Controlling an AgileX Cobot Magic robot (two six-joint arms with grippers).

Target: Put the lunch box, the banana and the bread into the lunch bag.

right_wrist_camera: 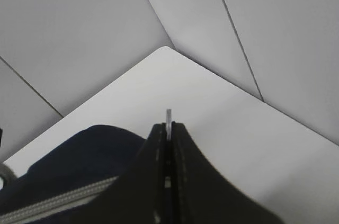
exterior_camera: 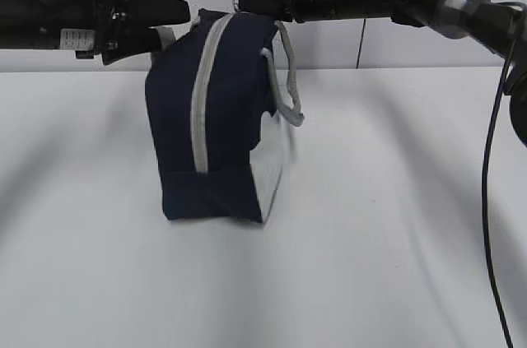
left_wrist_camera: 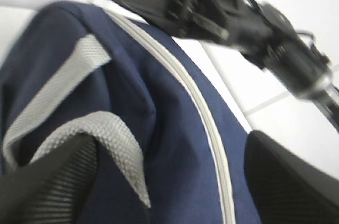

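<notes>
The navy lunch bag point(exterior_camera: 230, 118) stands on end on the white table, its grey zipper point(exterior_camera: 202, 101) closed and running down the face toward me. My right gripper point(exterior_camera: 244, 0) is at the bag's top, shut on a thin metal sliver, the ring pull point(right_wrist_camera: 168, 115), which pokes out between its pads. My left gripper point(exterior_camera: 183, 12) is open at the bag's upper left corner. In the left wrist view its fingers point(left_wrist_camera: 53, 181) stand wide apart over the fabric and a grey strap point(left_wrist_camera: 111, 134). The lunch box, the banana and the bread are out of view.
The white table point(exterior_camera: 370, 241) reaches to a pale wall behind. A grey strap handle point(exterior_camera: 288, 93) hangs off the bag's right side by its white panel point(exterior_camera: 276, 175). A black cable point(exterior_camera: 490, 200) drops along the right edge. The right arm point(left_wrist_camera: 238, 17) crosses above the bag.
</notes>
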